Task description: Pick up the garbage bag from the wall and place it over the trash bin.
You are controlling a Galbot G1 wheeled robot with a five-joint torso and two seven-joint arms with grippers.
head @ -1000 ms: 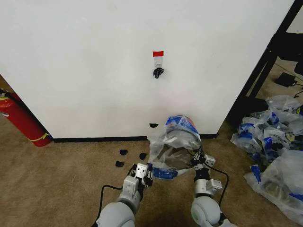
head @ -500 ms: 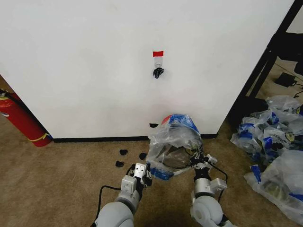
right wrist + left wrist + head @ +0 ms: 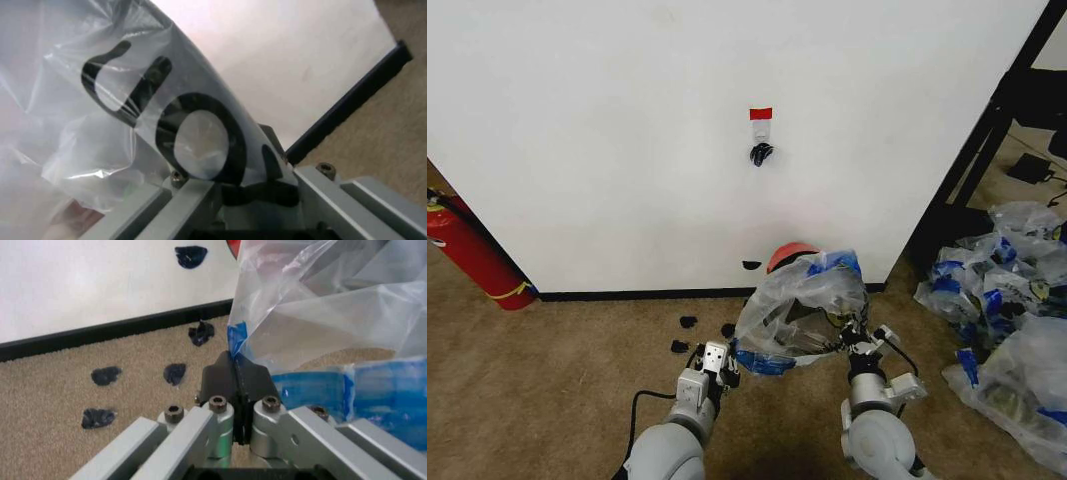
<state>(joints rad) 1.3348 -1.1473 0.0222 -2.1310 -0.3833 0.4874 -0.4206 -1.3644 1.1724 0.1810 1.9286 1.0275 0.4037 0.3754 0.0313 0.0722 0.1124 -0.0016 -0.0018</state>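
Note:
The garbage bag [image 3: 799, 300], thin clear plastic with blue print, is stretched between my two grippers low in front of the wall [image 3: 627, 150]. My left gripper [image 3: 724, 362] is shut on the bag's blue-printed left edge; in the left wrist view its fingertips [image 3: 235, 371] pinch the plastic [image 3: 320, 315]. My right gripper [image 3: 859, 342] is shut on the right edge, and the film [image 3: 133, 100] with black print drapes over it in the right wrist view. The trash bin [image 3: 792, 250] shows as a red edge behind the bag, with dark sides seen through the plastic.
A hook [image 3: 761, 153] under a red tape strip [image 3: 761, 113] sits on the wall. A red fire extinguisher [image 3: 472, 250] leans at the left. A heap of plastic bags [image 3: 1007, 320] lies at the right beside a black frame [image 3: 987, 130]. Black scraps [image 3: 689, 322] dot the carpet.
The bag has been pulled down and toward me, its blue top shifting right and uncovering the bin's red edge. Both grippers have spread slightly apart, still holding it.

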